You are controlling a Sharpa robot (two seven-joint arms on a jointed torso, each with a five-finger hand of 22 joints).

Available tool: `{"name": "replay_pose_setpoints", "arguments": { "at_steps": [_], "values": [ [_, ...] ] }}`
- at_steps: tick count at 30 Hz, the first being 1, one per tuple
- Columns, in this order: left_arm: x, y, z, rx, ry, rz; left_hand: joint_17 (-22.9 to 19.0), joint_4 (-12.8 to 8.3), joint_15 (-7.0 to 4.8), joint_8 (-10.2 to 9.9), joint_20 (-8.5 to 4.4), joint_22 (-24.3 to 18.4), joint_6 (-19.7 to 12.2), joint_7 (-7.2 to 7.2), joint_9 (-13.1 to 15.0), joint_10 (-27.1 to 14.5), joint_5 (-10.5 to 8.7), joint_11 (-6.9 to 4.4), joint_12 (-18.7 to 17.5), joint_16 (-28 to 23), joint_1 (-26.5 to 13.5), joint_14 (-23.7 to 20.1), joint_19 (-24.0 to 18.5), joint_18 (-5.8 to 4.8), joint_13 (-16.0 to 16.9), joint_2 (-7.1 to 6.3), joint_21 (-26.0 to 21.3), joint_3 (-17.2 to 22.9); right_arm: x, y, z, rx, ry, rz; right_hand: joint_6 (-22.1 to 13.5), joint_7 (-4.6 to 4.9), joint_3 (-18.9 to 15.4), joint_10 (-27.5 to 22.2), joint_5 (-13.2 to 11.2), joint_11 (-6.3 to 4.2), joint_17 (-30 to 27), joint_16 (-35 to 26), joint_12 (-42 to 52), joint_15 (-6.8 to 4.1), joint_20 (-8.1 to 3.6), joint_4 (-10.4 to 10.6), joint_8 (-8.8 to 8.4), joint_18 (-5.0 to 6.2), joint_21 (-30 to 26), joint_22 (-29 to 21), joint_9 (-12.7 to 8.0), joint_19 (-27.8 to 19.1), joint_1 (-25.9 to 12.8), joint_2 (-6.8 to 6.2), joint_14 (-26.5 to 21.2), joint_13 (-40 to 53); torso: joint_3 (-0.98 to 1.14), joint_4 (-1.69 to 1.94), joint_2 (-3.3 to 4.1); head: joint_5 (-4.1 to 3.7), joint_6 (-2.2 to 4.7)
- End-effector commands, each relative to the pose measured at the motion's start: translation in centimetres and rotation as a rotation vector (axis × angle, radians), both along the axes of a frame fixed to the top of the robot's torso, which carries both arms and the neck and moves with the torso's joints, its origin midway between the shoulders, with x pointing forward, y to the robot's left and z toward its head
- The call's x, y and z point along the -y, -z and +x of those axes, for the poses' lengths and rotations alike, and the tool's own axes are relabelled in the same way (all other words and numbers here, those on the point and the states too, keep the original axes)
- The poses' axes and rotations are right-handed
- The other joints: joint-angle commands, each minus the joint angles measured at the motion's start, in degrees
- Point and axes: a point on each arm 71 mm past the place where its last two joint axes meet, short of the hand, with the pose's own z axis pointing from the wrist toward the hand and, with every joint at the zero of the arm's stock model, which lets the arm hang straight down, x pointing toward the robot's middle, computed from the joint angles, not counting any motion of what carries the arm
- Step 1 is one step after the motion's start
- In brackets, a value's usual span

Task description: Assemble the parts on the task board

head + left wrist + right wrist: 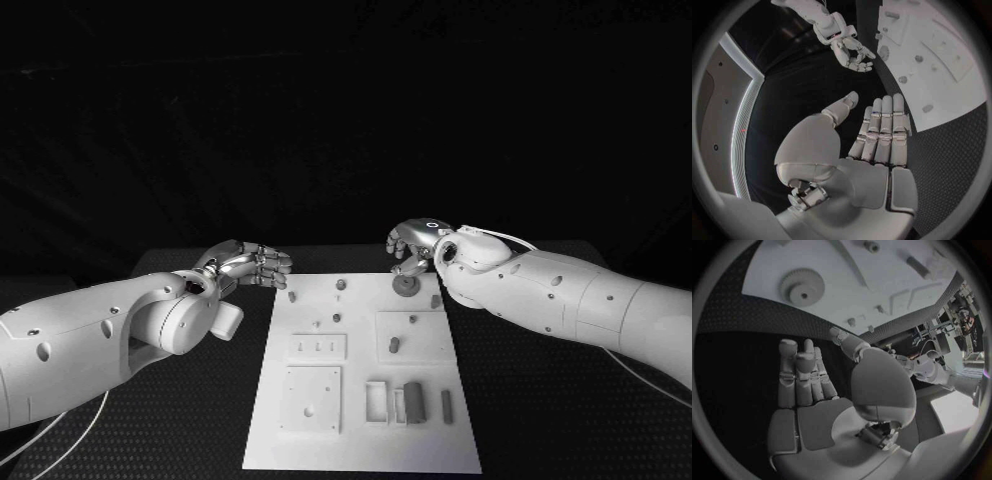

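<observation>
The task board (361, 400) lies in the middle of the black table (577, 420), a long white plate running away from the robot, with the grey parts spread over it.

At the left, the left hand (248, 265) hovers just off the board's far left corner, over bare table. Its fingers are stretched out side by side and hold nothing; the left wrist view shows the same flat, empty palm (879, 145) with the thumb standing apart, the board's edge beside the fingertips.

On the board itself, the near left part carries a square raised plate (312, 398). Farther back sits a small plate with slots (317, 346), and beyond that a few short pegs (339, 288) stand near the far edge. Towards the near right a dark block (414, 401) lies flat beside a pale open frame (376, 400), with a thin bar (446, 404) just to its right. In the middle right a raised square panel (410, 336) holds an upright peg (394, 345). At the far right corner lies a round gear (408, 285), flat on the board; in the right wrist view it shows as a toothed disc (802, 287) with a hole in its hub.

At the right, the right hand (414, 242) hangs above that far right corner, close over the gear. Its fingers are loosely curled and apart, and the right wrist view shows its palm (814, 390) empty, the fingers reaching towards the board's edge without touching the gear.
</observation>
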Motion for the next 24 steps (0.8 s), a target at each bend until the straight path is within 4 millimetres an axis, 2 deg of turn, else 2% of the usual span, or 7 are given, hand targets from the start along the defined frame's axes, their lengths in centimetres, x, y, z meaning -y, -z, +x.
{"name": "replay_pose_setpoints", "arguments": {
  "at_steps": [1, 2, 4, 6, 7, 11, 24],
  "values": [
    [0.2, -0.2, 0.0, 0.014, 0.014, -0.006, 0.09, 0.0, 0.22, -0.19, -0.1, 0.08, -0.31, 0.11, -0.09, 0.21, -0.1, 0.31, -0.2, -0.21, -0.56, 0.31, -0.23, 0.6, 0.07, -0.06, -0.28, -0.09, 1.1, 0.9, 0.4, -0.113, 0.05, -0.04, -0.39, 0.06, -0.54, 6.27, -0.12, -1.6, 1.24, 1.98, 3.96, -1.3, -0.04, 1.15, 0.19, 3.63, 1.14, 1.45, 0.55, -0.62, 0.0, -1.04, -1.49, 4.76, 0.22, -0.23, -0.09, -0.21, 0.13],
    [0.2, -0.1, 0.1, 0.013, 0.015, -0.005, 0.1, 0.0, 0.22, -0.19, -0.1, 0.08, -0.32, 0.12, -0.09, 0.21, -0.1, 0.31, -0.21, -0.22, -0.56, 0.31, -0.23, 0.59, 0.08, -0.06, -0.29, -0.09, 1.5, 1.0, 0.5, -0.135, 0.059, -0.027, -1.04, 0.14, -1.92, 2.1, -0.27, -2.12, 1.35, 2.74, 14.93, -2.12, 0.19, 2.52, 0.37, 3.63, 2.02, 1.26, 1.76, -1.76, 0.03, -2.07, -3.03, 21.08, 0.21, -0.18, -0.07, -0.29, 0.19],
    [0.2, -0.1, 0.1, 0.012, 0.016, -0.005, 0.11, 0.0, 0.22, -0.19, -0.1, 0.08, -0.33, 0.13, -0.1, 0.21, -0.1, 0.32, -0.22, -0.23, -0.56, 0.31, -0.23, 0.59, 0.08, -0.05, -0.29, -0.1, 1.7, 1.1, 0.5, -0.151, 0.061, -0.021, -1.67, -1.7, -2.45, -2.72, -0.18, -2.54, 1.75, 4.41, 26.4, -1.24, -0.04, 2.48, 0.0, 3.63, 3.3, 1.41, 2.18, -1.33, 0.72, -2.13, -2.48, 34.29, 0.21, -0.09, -0.07, -0.43, 0.23],
    [0.1, -0.1, 0.2, 0.011, 0.016, -0.004, 0.12, 0.0, 0.23, -0.2, -0.09, 0.09, -0.35, 0.13, -0.11, 0.21, -0.1, 0.32, -0.23, -0.24, -0.57, 0.31, -0.24, 0.59, 0.09, -0.05, -0.3, -0.1, 1.7, 1.3, 0.5, -0.169, 0.054, -0.03, -2.24, -0.4, -2.41, -8.5, -0.08, -2.43, 3.92, 8.47, 40.29, -1.98, -0.27, 2.63, -0.5, 3.6, 4.66, 1.33, 2.54, -1.72, 0.73, -1.9, -2.74, 48.26, 0.2, -0.06, -0.08, -0.5, 0.15],
    [0.1, -0.1, 0.2, 0.01, 0.016, -0.004, 0.13, 0.01, 0.23, -0.2, -0.09, 0.09, -0.35, 0.14, -0.11, 0.21, -0.1, 0.32, -0.23, -0.25, -0.57, 0.31, -0.24, 0.59, 0.09, -0.04, -0.3, -0.1, 1.7, 1.3, 0.5, -0.178, 0.051, -0.032, -2.26, -0.6, -1.93, -8.51, -0.07, -2.45, 4.72, 9.48, 44.08, -2.12, -0.34, 2.77, -0.56, 3.63, 5.22, 1.41, 2.72, -1.74, 0.95, -1.28, -3.44, 51.09, 0.17, -0.08, -0.07, -0.5, 0.08],
    [0.1, 0.0, 0.3, 0.008, 0.017, -0.003, 0.15, 0.01, 0.23, -0.2, -0.09, 0.1, -0.36, 0.15, -0.12, 0.2, -0.1, 0.33, -0.25, -0.27, -0.58, 0.31, -0.24, 0.59, 0.1, -0.03, -0.31, -0.1, 2.0, 1.7, 0.9, -0.225, 0.062, -0.025, -2.82, -0.51, -1.37, -9.72, -0.03, -2.41, 7.96, 13.75, 52.58, -1.89, -0.79, 3.0, -0.97, 3.63, 7.37, 1.33, 3.31, -1.81, 0.65, -0.95, -4.21, 56.05, 0.25, -0.08, -0.05, -0.44, -0.13],
    [0.1, 0.1, 0.3, 0.005, 0.021, -0.002, 0.22, 0.06, 0.25, -0.18, -0.07, 0.12, -0.39, 0.17, -0.15, 0.18, -0.1, 0.35, -0.32, -0.37, -0.63, 0.29, -0.27, 0.58, 0.13, 0.05, -0.35, -0.1, 3.0, 2.3, 0.8, -0.258, 0.063, -0.018, -2.66, -0.58, -1.22, -9.27, -0.06, -2.41, 15.54, 15.82, 57.16, -1.86, -1.42, 3.05, -0.94, 3.63, 8.77, 1.21, 3.92, -1.18, -0.15, -0.16, -0.37, 56.66, 0.03, -0.17, -0.03, -0.76, -0.27]
  ]
}}
